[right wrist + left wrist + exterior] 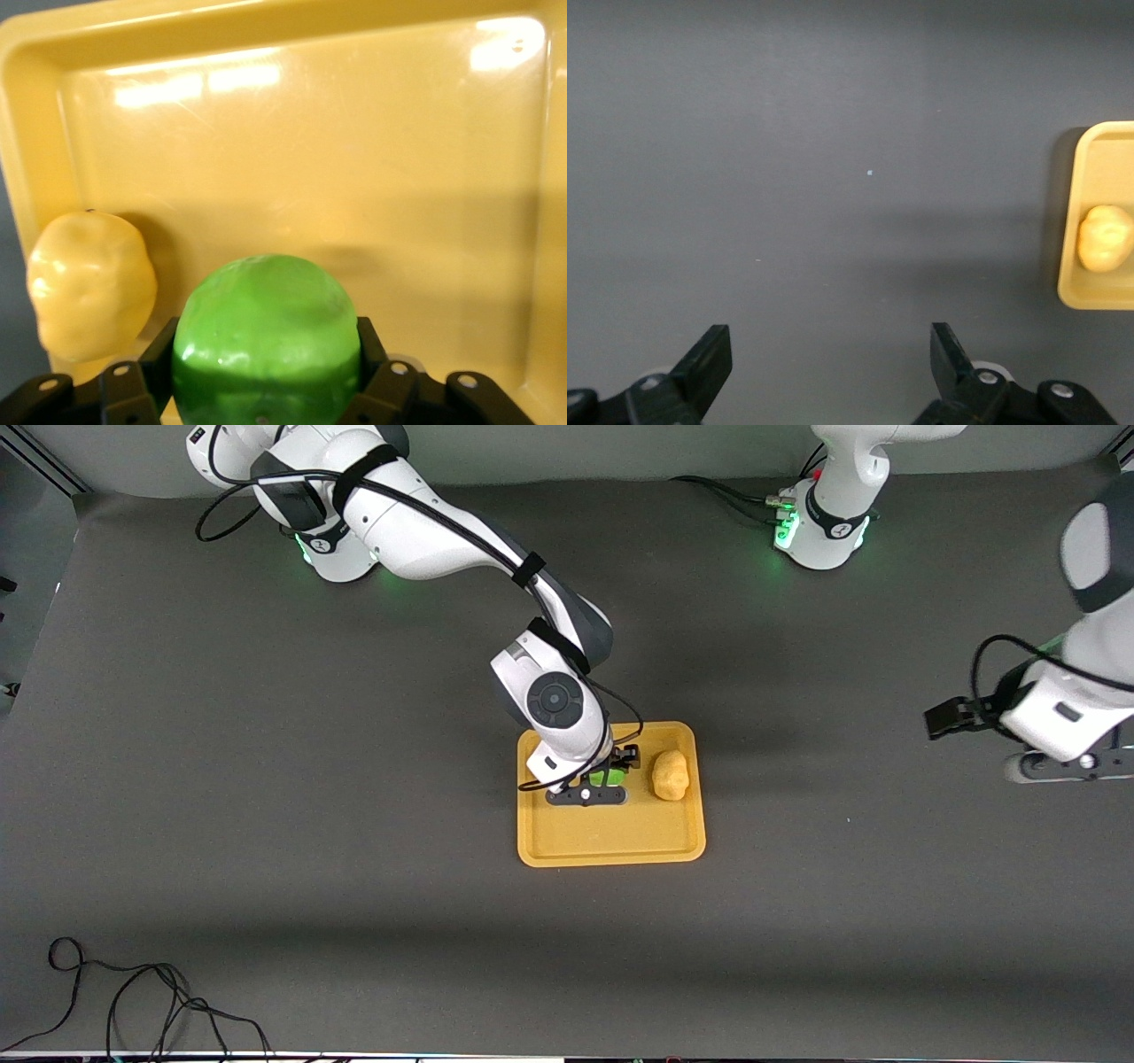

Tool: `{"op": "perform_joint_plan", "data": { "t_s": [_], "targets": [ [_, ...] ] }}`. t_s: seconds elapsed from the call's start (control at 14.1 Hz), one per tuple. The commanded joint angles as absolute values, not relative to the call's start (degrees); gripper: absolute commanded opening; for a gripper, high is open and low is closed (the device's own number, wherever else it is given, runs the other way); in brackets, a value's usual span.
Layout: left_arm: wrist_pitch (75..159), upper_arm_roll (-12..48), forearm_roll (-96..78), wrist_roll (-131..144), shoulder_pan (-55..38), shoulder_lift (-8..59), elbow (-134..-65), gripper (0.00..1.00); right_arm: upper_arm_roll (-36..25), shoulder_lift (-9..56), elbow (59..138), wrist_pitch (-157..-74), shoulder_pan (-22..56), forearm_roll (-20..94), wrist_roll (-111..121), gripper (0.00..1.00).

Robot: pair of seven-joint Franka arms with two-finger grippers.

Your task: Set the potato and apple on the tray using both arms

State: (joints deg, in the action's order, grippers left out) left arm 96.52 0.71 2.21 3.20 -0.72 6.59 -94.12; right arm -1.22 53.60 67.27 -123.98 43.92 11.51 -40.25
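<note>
Right arm: is being reached from its base out over the table (pixel 266 779), elbow bent, wrist turned straight down. Right claw (pixel 592 786): is being held low over the tray (pixel 611 841), clenched around the apple (pixel 606 777); in the right wrist view the apple (pixel 266 341) is being pinched between both fingers (pixel 142 381), just above the tray floor (pixel 354 159).

Potato (pixel 670 774): is lying on the tray just beside the right claw, toward the left arm's end, apart from the apple.

Left arm: is being drawn back toward its own end of the table. Left claw (pixel 946 717): is being held released over bare table, well apart from the tray, nothing between its fingers (pixel 704 363).
</note>
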Motion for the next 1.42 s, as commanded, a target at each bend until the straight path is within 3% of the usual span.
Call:
{"op": "perform_joint_plan", "data": {
  "t_s": [0.0,0.85,0.99,1.35],
  "targets": [
    [96.2,0.8,0.8,-1.7,1.6,4.7,-95.8,1.00,-2.1,55.4,65.6,-123.9,43.3,9.2,-41.2,0.42],
    [96.2,0.7,1.1,-5.5,2.7,1.2,-96.7,1.00,-2.2,57.5,65.2,-125.9,43.4,9.1,-41.6,0.44],
    [97.1,0.7,1.1,-5.5,2.6,1.5,-96.6,1.00,-2.2,57.5,65.3,-125.9,43.3,9.0,-41.6,0.51],
    [98.8,0.7,1.8,-5.6,2.8,1.5,-97.3,1.00,-2.5,57.4,65.3,-125.9,43.3,8.5,-41.2,0.89]
  ]
}}
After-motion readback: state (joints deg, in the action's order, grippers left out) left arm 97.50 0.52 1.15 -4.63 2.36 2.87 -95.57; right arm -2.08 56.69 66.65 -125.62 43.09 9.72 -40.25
